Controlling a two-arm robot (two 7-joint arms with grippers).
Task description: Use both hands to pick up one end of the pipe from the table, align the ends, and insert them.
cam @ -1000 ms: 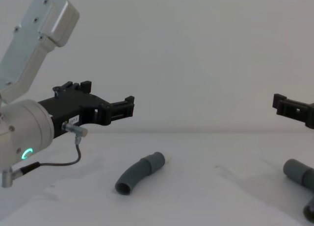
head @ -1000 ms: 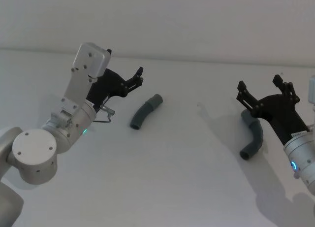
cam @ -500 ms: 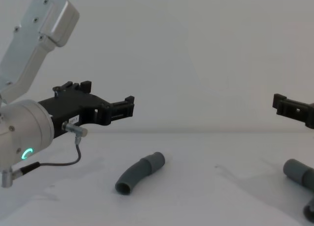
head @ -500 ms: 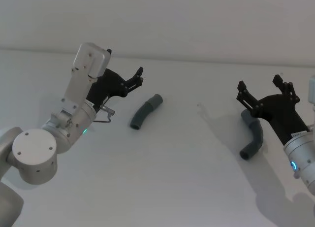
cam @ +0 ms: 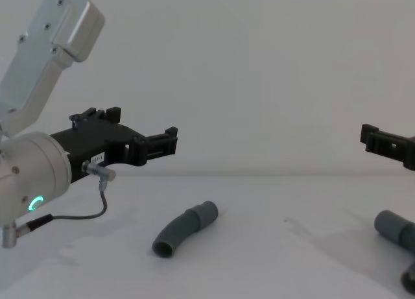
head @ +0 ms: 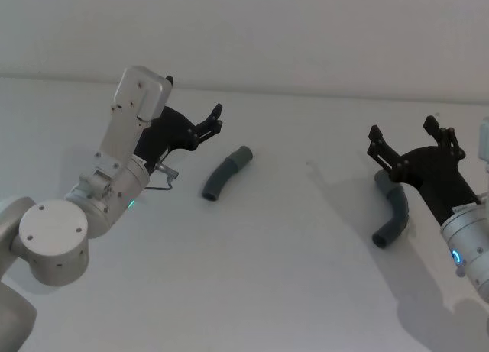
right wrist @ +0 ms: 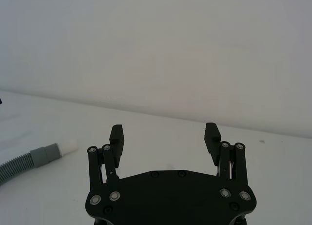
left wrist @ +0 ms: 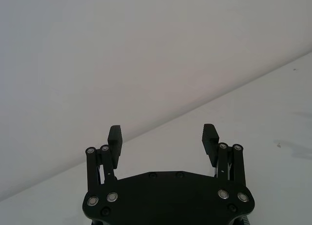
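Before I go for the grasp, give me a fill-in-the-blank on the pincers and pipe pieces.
The left pincer and right pincer both stand ___.
The left pipe piece and right pipe piece lie on the table, touched by ___ pincer.
In the head view, the ___ pincer overlaps a pipe piece.
Missing words: open; neither; right.

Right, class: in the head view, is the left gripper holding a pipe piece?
No, the left gripper hangs open, apart from the pipe piece.

So that's two hose bits, left hose (head: 226,174) and right hose (head: 393,218), two grippers, left gripper (head: 217,117) and right gripper (head: 403,130), one table (head: 290,253).
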